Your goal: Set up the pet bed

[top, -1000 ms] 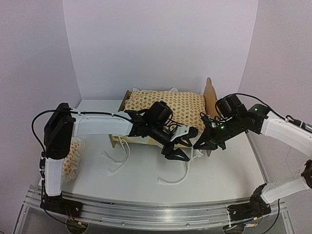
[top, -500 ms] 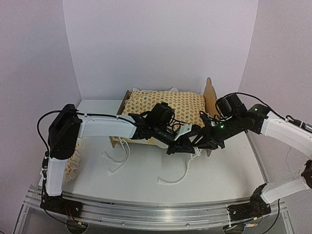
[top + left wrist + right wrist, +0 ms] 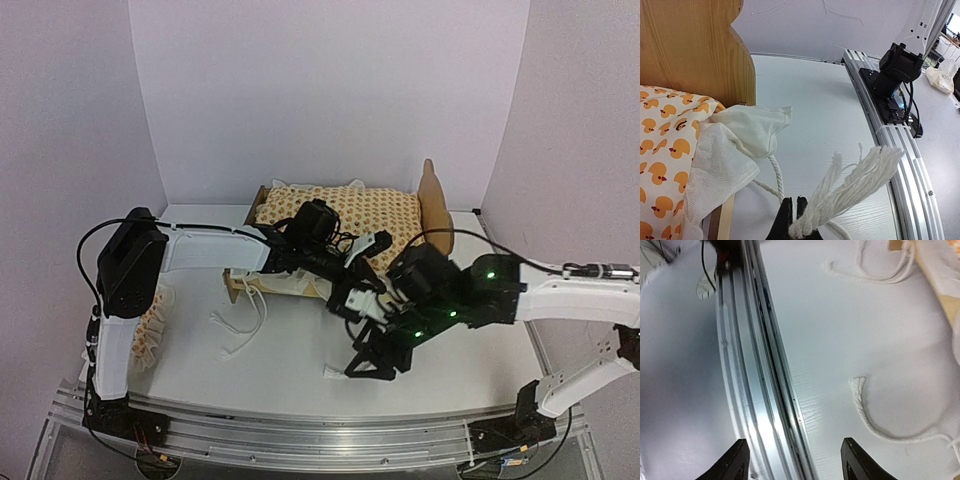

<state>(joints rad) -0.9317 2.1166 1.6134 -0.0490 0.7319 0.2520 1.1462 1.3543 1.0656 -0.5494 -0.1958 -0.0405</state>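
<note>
The pet bed (image 3: 432,195) stands at the back of the table, its tall wooden headboard (image 3: 695,50) on the right. On it lies the duck-patterned cushion (image 3: 350,215), whose white ruffle (image 3: 730,145) hangs over the rail. My left gripper (image 3: 358,303) is in front of the bed near the headboard end. It is shut on the frayed end of a cushion tie (image 3: 860,175), pinched at the jaws (image 3: 795,220). My right gripper (image 3: 375,362) hovers low over the front of the table. It is open (image 3: 797,462) and holds nothing. Another tie end (image 3: 860,390) lies beside it.
The small matching pillow (image 3: 150,325) lies at the table's left edge. Loose ties (image 3: 240,325) trail from the bed's foot end. The aluminium rail (image 3: 755,365) runs along the near edge, right under my right gripper.
My left gripper has shut on the tie end beside the headboard corner. My right gripper has let go, opened, and swung away from the bed to the front of the table.
</note>
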